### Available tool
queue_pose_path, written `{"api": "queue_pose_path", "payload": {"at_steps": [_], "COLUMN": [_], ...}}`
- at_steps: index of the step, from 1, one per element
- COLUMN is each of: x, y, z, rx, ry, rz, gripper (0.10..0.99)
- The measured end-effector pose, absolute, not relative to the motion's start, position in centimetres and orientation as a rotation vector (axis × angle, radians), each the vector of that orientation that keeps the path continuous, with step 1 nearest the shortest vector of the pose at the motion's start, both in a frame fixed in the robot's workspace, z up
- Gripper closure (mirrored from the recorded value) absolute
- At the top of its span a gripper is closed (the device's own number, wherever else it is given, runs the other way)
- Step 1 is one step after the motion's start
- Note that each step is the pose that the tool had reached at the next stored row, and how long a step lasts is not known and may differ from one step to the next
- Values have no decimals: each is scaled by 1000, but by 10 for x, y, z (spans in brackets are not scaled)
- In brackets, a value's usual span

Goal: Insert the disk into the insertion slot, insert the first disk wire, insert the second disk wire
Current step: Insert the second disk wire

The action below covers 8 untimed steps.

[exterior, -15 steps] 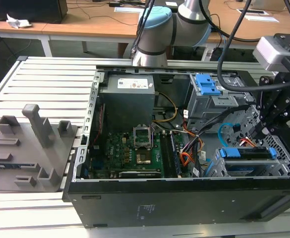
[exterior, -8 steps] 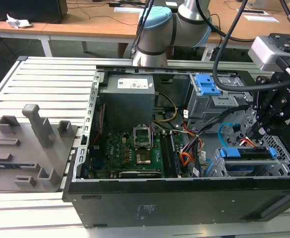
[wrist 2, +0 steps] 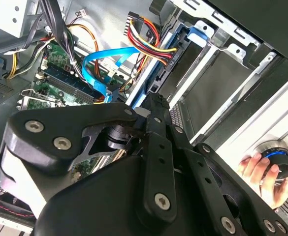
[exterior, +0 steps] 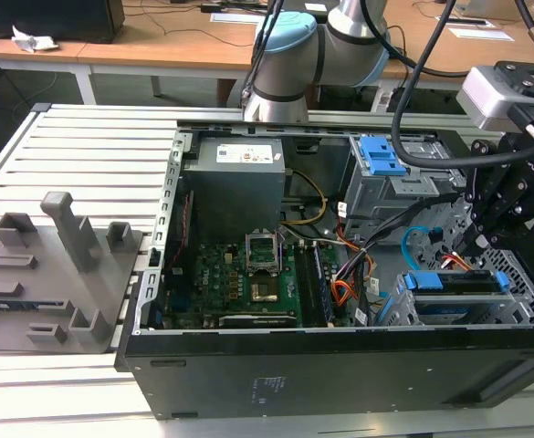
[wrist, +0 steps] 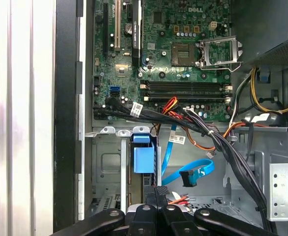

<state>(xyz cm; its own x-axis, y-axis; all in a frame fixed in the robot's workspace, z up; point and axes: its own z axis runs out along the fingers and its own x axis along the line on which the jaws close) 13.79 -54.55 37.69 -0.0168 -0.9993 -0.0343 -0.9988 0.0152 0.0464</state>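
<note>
The disk point(exterior: 456, 283), silver in a bright blue carrier point(wrist: 143, 158), sits inside the insertion slot point(exterior: 525, 274) at the case's front corner on the exterior view's right. The first disk wire point(wrist 2: 146, 37), an orange, red and black bundle, ends in a dark plug point(wrist 2: 164, 66) at the disk's point(wrist 2: 217, 86) rear edge. My gripper point(wrist 2: 156, 101) is shut, its black fingertips point(wrist: 157, 192) together right beside that plug, with nothing seen between them. The second disk wire point(wrist: 195, 172), a light-blue flat cable, loops free nearby with its dark plug point(wrist: 188, 180) unattached.
A taller grey cage with a blue latch point(exterior: 381, 155) stands behind the slot. The motherboard point(exterior: 248, 278) and black cable bundles point(wrist: 222, 142) fill the case's middle. A hand point(wrist 2: 262, 169) holds a blue-lit knob outside the case. Grey fixtures point(exterior: 61, 265) lie on the exterior view's left.
</note>
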Motion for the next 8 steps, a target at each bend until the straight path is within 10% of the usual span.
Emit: {"api": "queue_pose_path", "payload": {"at_steps": [8], "x": [138], "y": [-545], "z": [377], "rx": [2197], "ry": [-2232], "rz": [-90], "gripper": [914]}}
